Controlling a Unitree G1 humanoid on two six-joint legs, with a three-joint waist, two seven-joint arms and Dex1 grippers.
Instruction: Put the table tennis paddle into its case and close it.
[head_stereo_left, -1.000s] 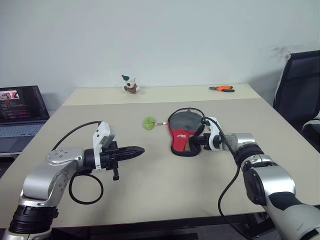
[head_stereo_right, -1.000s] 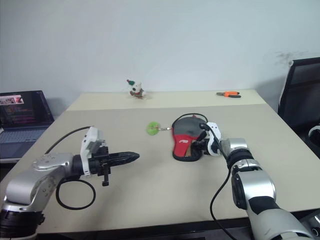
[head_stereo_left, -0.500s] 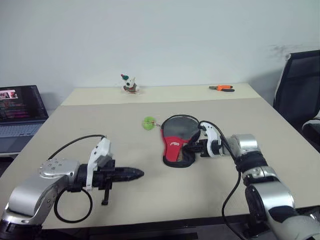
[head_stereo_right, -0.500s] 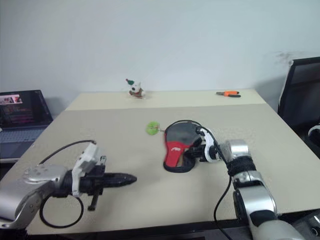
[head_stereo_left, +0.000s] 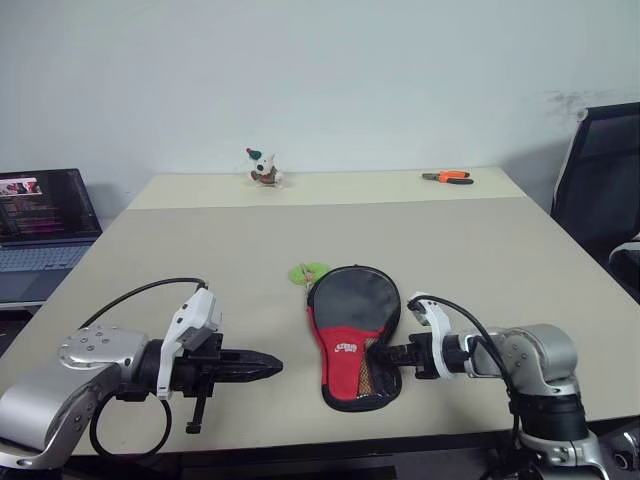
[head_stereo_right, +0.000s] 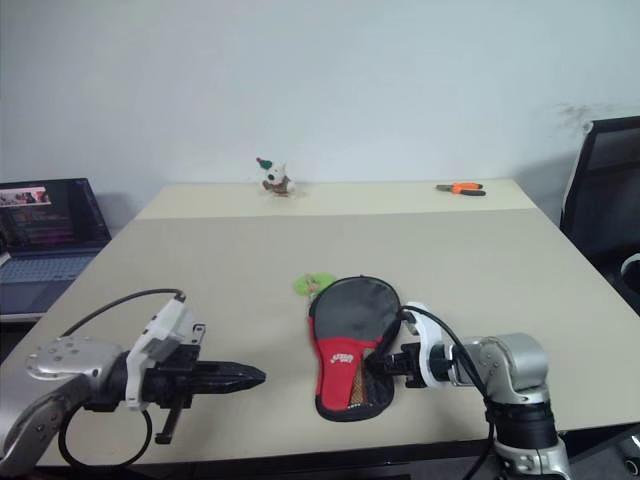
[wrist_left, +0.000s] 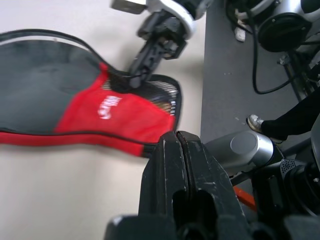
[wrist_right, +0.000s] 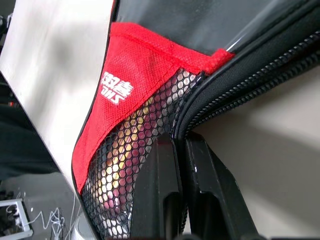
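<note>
Pinching the mesh-pocket edge of the paddle-shaped black fabric case (head_stereo_left: 352, 335) with red lower panel, the right gripper (head_stereo_left: 385, 354) has its jaws shut on it near the beige bench's (head_stereo_left: 480, 260) front edge. Left gripper (head_stereo_left: 262, 367) hovers beside, jaws closed and empty; green pom-pom zipper pull (head_stereo_left: 309, 273) lies just behind the case.

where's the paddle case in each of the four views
Left eye view: the case lies near the table's front edge, centre-right.
Right eye view: same spot, just right of centre.
Left wrist view: it stretches across the upper left.
Right wrist view: red panel and mesh pocket close up.
Shared landmark: the white logo on the red panel.
</note>
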